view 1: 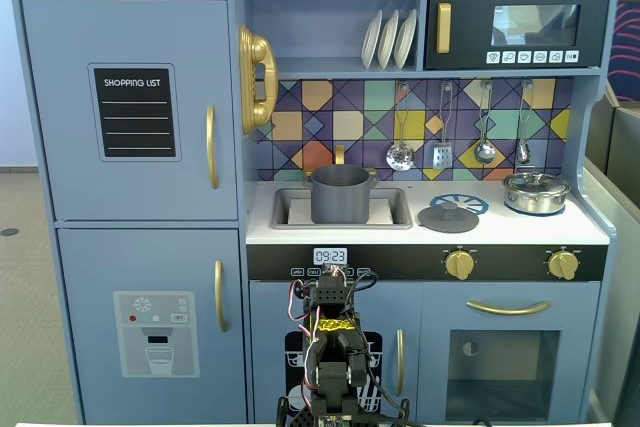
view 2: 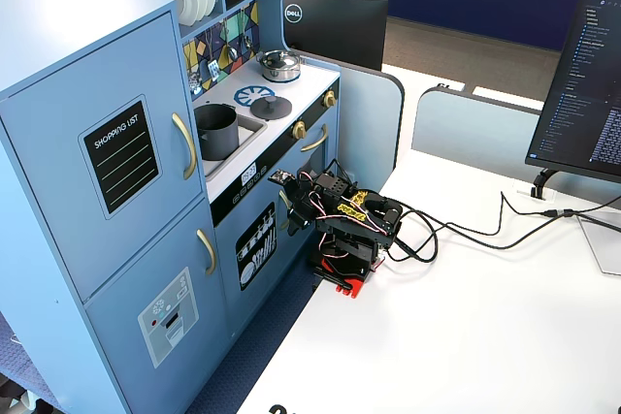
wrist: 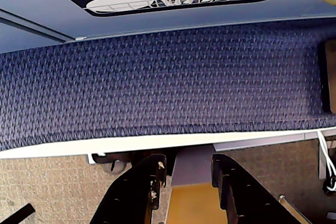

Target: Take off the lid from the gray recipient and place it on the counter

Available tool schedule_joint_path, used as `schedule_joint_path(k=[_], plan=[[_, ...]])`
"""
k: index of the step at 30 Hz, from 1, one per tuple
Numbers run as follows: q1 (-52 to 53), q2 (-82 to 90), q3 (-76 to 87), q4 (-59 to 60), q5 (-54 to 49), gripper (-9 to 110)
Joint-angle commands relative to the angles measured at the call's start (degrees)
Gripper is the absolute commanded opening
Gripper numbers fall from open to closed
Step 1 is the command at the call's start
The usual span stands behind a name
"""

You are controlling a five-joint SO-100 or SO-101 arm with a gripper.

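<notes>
Fixed view, gray pot [view 1: 340, 195] uncovered in the sink, lid [view 1: 448, 216] on the white counter [view 1: 590, 229] right of it, touching the blue burner ring [view 1: 470, 202], wrist view, fingers [wrist: 190, 182] parted, empty, over carpet, another fixed view, arm [view 2: 347, 223] folded on the desk [view 2: 466, 327] below the pot [view 2: 215, 130].

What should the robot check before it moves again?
1. Round flat dark gray lid off the pot: ok.
2. Lid lies on the white counter, over the blue burner ring: ok.
3. Tall dark gray pot upright in the sink: ok.
4. Gripper empty, jaws apart: ok.
5. Arm folded low, clear of the kitchen: ok.
6. Shiny silver pot undisturbed: cannot tell.
</notes>
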Motion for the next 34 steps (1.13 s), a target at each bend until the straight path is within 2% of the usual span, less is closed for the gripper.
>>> schedule_joint_path(k=[1, 4, 34], plan=[[-0.6, 0.4, 0.1, 7.8, 0.6, 1], [-0.5, 0.4, 0.1, 12.1, 0.4, 2], [0.2, 0.4, 0.1, 12.1, 0.8, 4]])
